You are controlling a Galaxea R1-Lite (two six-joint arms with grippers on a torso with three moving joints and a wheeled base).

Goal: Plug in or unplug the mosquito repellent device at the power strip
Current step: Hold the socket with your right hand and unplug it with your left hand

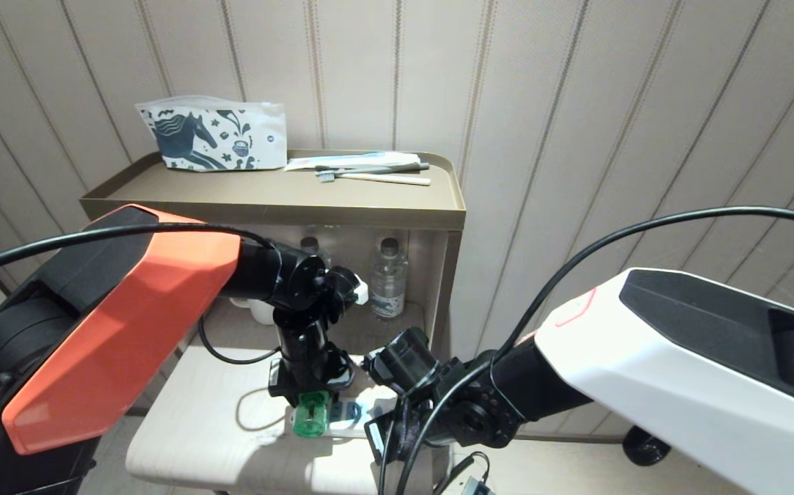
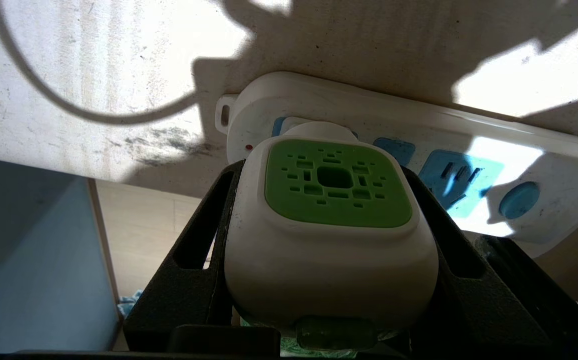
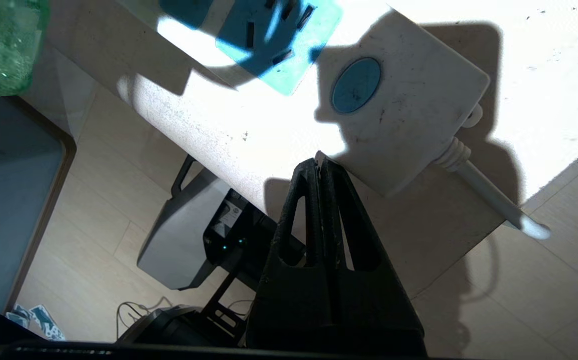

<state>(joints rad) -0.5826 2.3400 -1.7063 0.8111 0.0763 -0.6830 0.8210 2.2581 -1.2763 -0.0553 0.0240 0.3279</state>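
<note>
On a pale table [image 1: 190,419] bathed in hard sunlight, the robot's left claw [image 1: 311,388] points down near the front edge, its black fingers [image 2: 196,260] clamped on either side of the mosquito repellent device [image 2: 331,225]. The device's white head with its bright-green vented face sits pressed against the first light-blue socket of the power strip [image 2: 469,145], at the end beside the small red indicator; whether the prongs are seated cannot be told. The green liquid bottle [image 1: 311,416] shows below the claw in the head view. The strip lies flat along the front edge of the table, the shadow of a cable [image 1: 252,412] curling on the table to its left. At the strip's other end, near the round blue button [image 3: 356,85], the right claw [image 3: 319,162] has its two fingers pressed together, their tips at the strip's front edge. Behind the table stands a brown shelf unit [image 1: 287,199] carrying a horse-print pouch [image 1: 214,134] and toothbrushes [image 1: 372,172] on top, with clear water bottles [image 1: 388,278] in the compartment below.
</note>
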